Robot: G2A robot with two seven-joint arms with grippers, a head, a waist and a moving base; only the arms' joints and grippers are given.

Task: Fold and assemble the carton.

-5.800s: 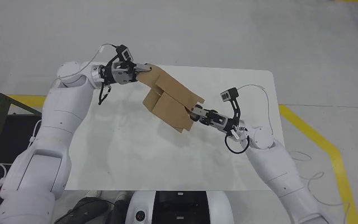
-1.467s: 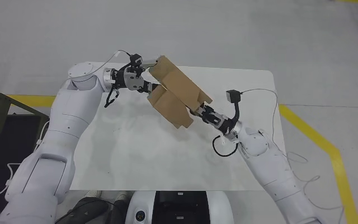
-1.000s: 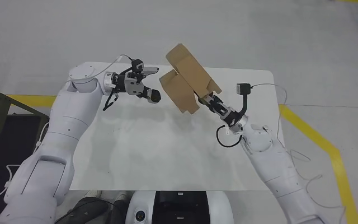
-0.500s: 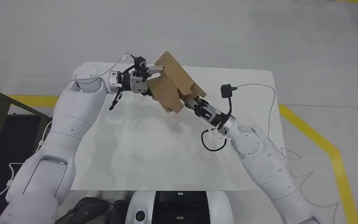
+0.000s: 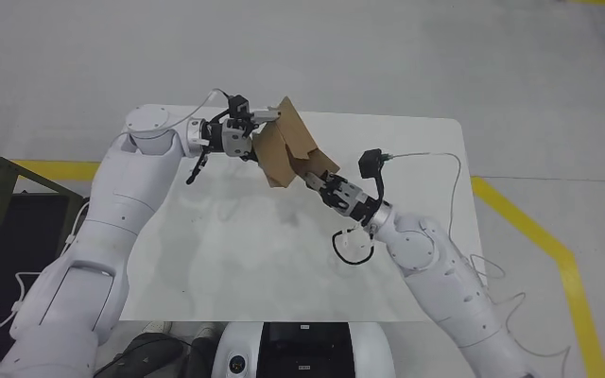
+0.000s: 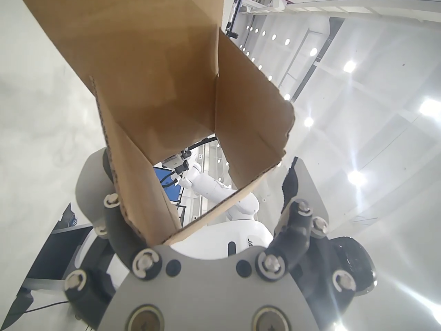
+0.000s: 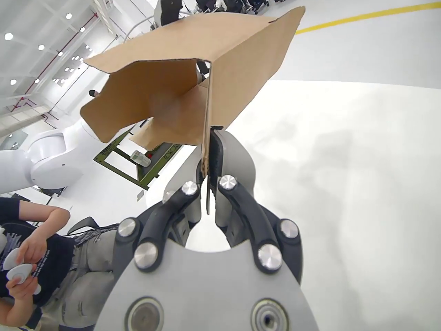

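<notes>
The right gripper (image 7: pixel 209 160) pinches one edge of the carton (image 5: pixel 288 146) and has swung it over to the left gripper (image 6: pixel 201 177), which had let go. Now its open fingers (image 6: pixel 297 187) sit around the other end, ready to grab again

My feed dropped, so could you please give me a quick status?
Right gripper shut on carton edge. Left gripper open around carton corner. Carton held above table, unassembled. Nothing obstructing.
</notes>
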